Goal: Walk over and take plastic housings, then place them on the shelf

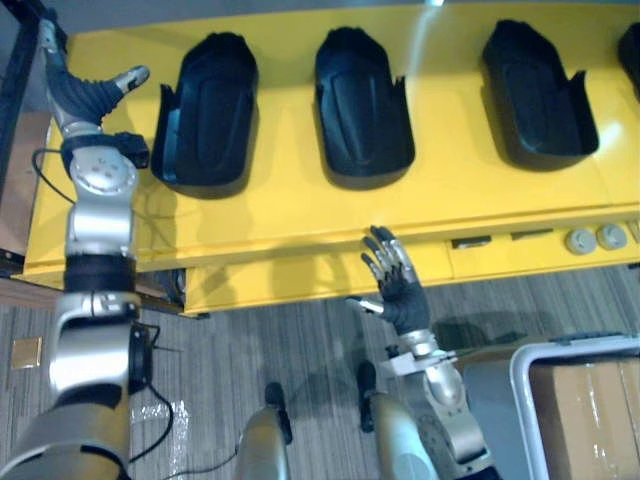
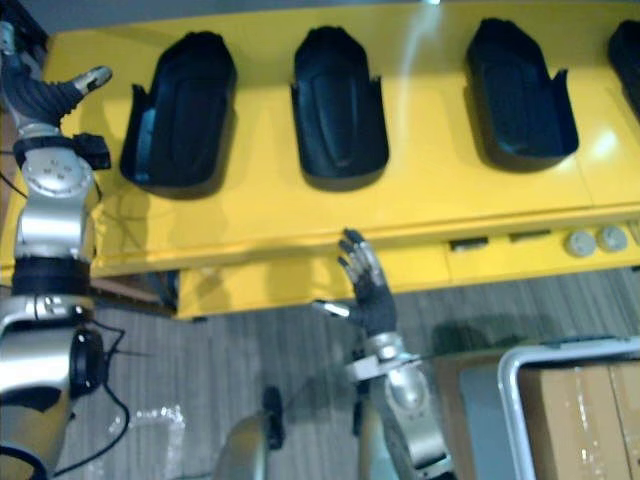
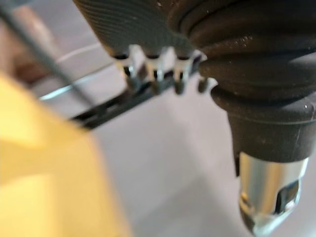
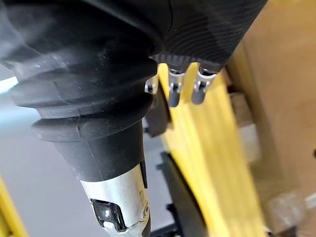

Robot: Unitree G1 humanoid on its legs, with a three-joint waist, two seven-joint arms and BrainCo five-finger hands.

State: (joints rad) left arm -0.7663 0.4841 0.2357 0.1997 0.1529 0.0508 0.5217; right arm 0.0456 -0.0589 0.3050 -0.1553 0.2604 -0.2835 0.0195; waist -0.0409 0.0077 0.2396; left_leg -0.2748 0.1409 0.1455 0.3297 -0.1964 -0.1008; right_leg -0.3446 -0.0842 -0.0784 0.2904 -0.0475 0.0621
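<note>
- Both eye views look down on a smooth yellow desk (image 1: 300, 225) with 3 whole housings on it: the left housing (image 1: 205, 110), the middle housing (image 1: 362, 105) and the right housing (image 1: 535, 95). A 4th housing (image 1: 632, 45) is cut off at the picture's edge.
- Each housing is a glossy black plastic shell, rounded at its near end, with raised side walls.
- The left hand (image 1: 85, 95) hovers at the desk's left end, just beside the left housing. Its fingers are loosely extended, its thumb points toward that shell, and it holds nothing.
- The right hand (image 1: 400, 290) is at the desk's front edge, near the middle housing. Its fingers are straight and spread, and it is empty.
- The right wrist view adds a brown panel (image 4: 286, 98) beside the yellow edge.
- The eye views alone show 2 round grey knobs (image 1: 595, 238), a cardboard box (image 1: 590, 410) and the striped grey carpet floor (image 1: 280, 340).
</note>
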